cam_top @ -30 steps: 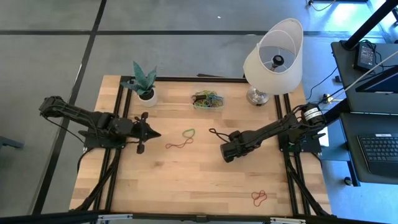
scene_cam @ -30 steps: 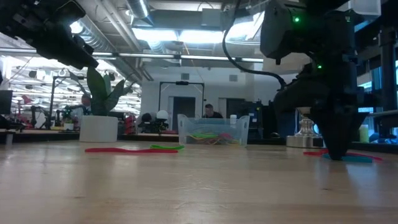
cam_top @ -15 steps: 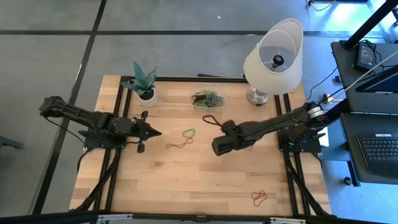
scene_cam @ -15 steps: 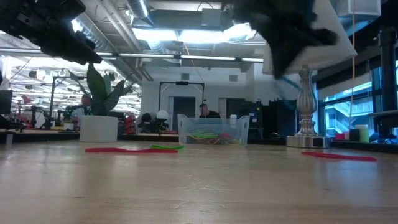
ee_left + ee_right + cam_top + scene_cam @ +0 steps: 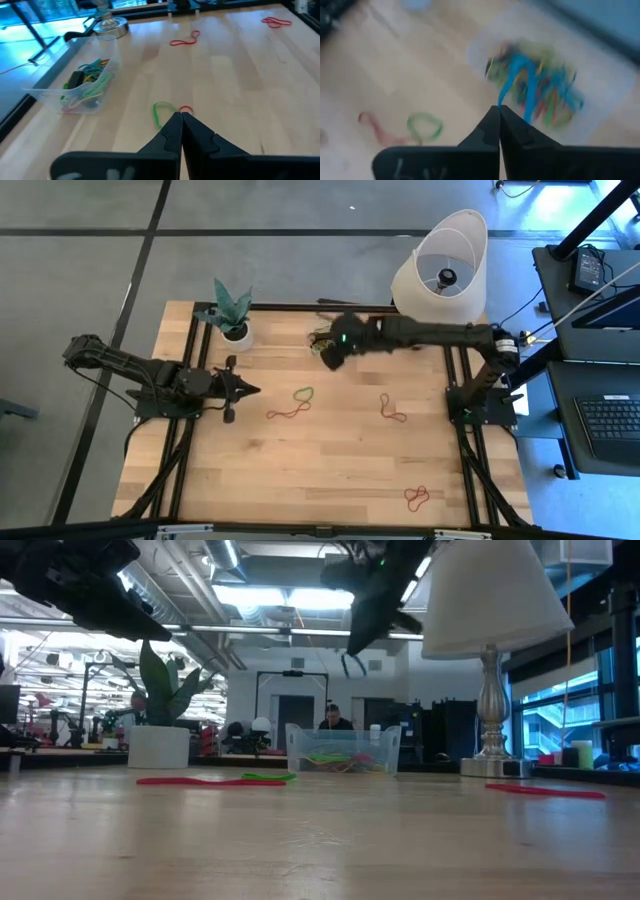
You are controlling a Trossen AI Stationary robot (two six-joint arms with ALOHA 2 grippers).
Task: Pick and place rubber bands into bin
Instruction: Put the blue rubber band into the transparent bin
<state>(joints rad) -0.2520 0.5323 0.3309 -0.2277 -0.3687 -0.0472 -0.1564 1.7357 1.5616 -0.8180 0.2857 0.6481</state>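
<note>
Already we are holding our right gripper high over the bin at the table's far edge, beside the lamp. Its jaws are pressed together, and the right wrist view is showing a blue band trailing from the fingertips down toward the tub, so we are judging this one to be pinched and about to be released. The low view is showing the same dark loop dangling well above the clear walls.

Our left gripper is waiting near the table's left side, closed on nothing, pointing toward a green band joined to a red band on the wood.

As for progress, the tub is already holding a tangle of coloured rubber bands. We are still seeing work left on the wood: the green and red pair near the middle, a dark red one toward the right, and a red cluster near the front right corner. So we are reckoning ourselves partway through, with several pickups remaining.
</note>
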